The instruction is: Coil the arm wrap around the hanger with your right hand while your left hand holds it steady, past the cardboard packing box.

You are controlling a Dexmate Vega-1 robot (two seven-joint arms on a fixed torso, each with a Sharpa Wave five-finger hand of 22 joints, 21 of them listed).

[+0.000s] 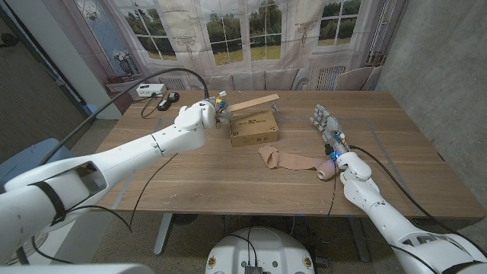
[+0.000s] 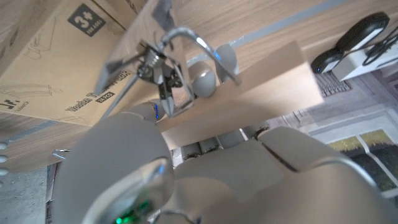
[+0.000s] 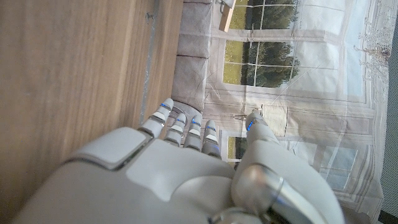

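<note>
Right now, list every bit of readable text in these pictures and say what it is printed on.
"3+" in a dark square: on the cardboard box, left wrist view.
Smaller print beneath it and a line of lettering lower on the same box side: too blurred to read.
Print on the box in the head view: too small.

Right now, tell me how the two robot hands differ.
The left robot hand is closed around the wooden hanger, holding it beside the cardboard box; the right robot hand holds nothing. The left is curled, while the right has fingers stretched forward over the table. The left sits far from the arm wrap; the right's wrist is next to it. Both are white and grey.
</note>
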